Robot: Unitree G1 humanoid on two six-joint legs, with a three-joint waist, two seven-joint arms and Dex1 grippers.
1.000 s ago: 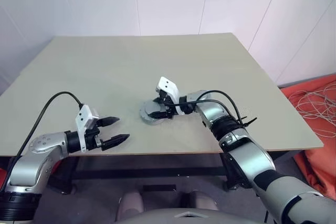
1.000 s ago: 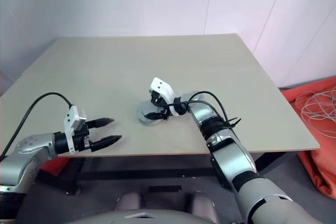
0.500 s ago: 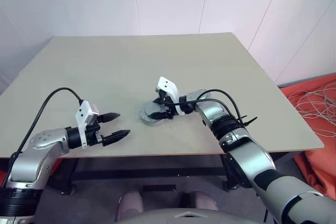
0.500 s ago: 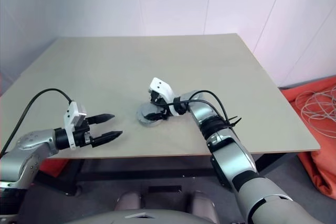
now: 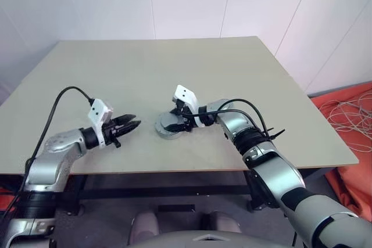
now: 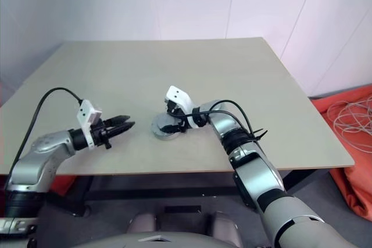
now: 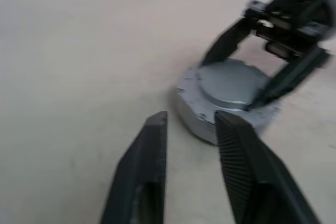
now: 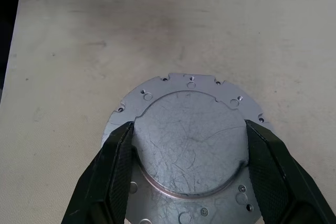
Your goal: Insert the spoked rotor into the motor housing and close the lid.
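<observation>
The motor housing [image 8: 189, 148] lies near the table's middle as a silvery round part with a holed flange and a raised plain face; no windings show. My right gripper [image 8: 189, 129] is shut on that raised face, one finger against each side. My left gripper [image 7: 190, 116] hovers just left of the housing [image 5: 163, 126], pointing at it. Its fingers [image 7: 152, 145] stand a narrow gap apart with nothing between them. The spoked rotor and the lid are out of view.
The beige table [image 5: 116, 68] stretches wide behind and beside the housing. Its front edge runs close under my left gripper [image 5: 136, 125]. An orange cloth with loose cables [image 5: 349, 114] lies on the floor to the right.
My left gripper has moved forward and right toward the housing, and its fingers have closed from wide open to a narrow gap. The right arm has not moved.
</observation>
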